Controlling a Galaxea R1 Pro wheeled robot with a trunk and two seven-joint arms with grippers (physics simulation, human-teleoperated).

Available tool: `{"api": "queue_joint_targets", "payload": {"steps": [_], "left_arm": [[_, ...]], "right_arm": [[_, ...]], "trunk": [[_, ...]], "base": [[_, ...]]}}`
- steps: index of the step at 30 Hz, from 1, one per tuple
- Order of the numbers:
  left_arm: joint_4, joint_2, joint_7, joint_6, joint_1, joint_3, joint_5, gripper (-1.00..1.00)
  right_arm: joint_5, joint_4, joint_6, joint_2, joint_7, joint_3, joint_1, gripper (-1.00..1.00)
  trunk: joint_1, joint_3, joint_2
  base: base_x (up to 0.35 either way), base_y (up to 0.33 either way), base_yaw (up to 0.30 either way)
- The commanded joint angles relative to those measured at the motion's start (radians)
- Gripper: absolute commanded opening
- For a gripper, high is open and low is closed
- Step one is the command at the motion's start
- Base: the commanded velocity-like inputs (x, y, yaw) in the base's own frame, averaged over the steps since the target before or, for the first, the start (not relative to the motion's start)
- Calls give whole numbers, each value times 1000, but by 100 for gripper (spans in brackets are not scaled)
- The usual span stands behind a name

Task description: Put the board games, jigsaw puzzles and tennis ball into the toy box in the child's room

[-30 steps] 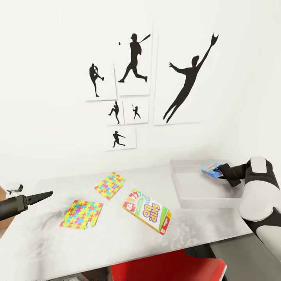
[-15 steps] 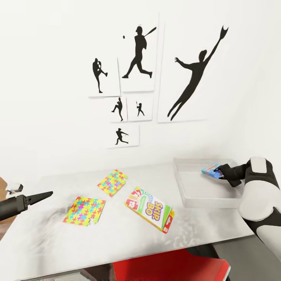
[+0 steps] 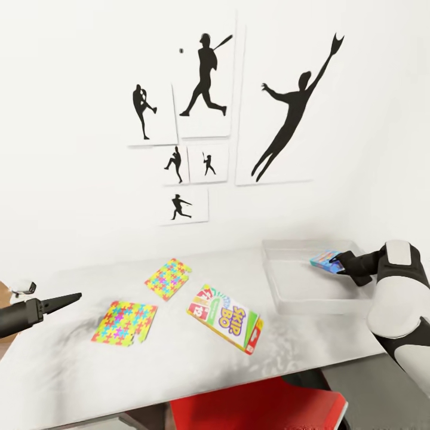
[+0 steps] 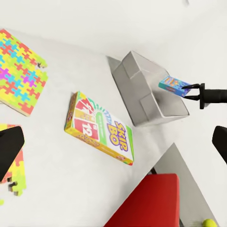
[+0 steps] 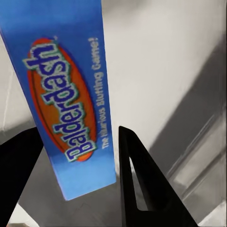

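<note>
My right gripper is shut on a blue "Balderdash" board game, held over the right end of the light grey toy box on the white table. In the right wrist view the box lid sits between the two black fingers. The Skip-Bo game lies flat left of the toy box, with two jigsaw puzzles further left. My left gripper hovers open at the table's left end. A tennis ball lies on the lower dark grey section.
A red chair is tucked under the table's near edge. Black baseball silhouette pictures hang on the white wall behind the table. A small white object sits past the table's left end.
The head view has shifted slightly. The right gripper still holds the blue game over the toy box, and the left arm and the things on the table have not moved.
</note>
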Motion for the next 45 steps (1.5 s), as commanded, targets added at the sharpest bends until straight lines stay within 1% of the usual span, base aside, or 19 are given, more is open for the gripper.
{"api": "queue_joint_targets", "payload": {"steps": [1,9,13,16,19,28,36,45], "left_arm": [[0,0,-5,11,-1,0,-3,100],[0,-1,-5,11,-1,0,-3,100],[-1,-1,-5,11,-1,0,-3,100],[-1,-1,-5,11,-1,0,-2,100],[-1,-1,-5,11,-1,0,-2,100],[-1,-1,-5,11,-1,3,-2,100],[-1,-1,-5,11,-1,3,-3,100],[-1,-1,-5,11,-1,3,-3,100]], "right_arm": [[-11,-1,1,0,-10,-2,-1,-100],[-16,-1,0,-1,-9,-3,-1,-100],[-55,-2,-6,-1,-9,-3,-1,-100],[-69,-2,-13,-1,-10,-3,-1,-100],[-75,-2,-26,3,-10,-2,-1,-100],[-78,-2,-51,9,-11,0,-11,-100],[-79,-1,-53,6,-12,0,-37,-100],[-79,-2,-53,6,-23,0,-42,-100]], "trunk": [[1,-3,-2],[1,-6,-2],[1,-7,-2],[1,-7,-2],[1,-7,-2],[1,-18,-2],[1,-30,-2],[1,-45,-2]], "base": [[0,0,-187],[0,0,-80],[0,0,-12],[0,0,-4],[0,0,-2],[0,0,27],[0,0,54],[0,0,9]]}}
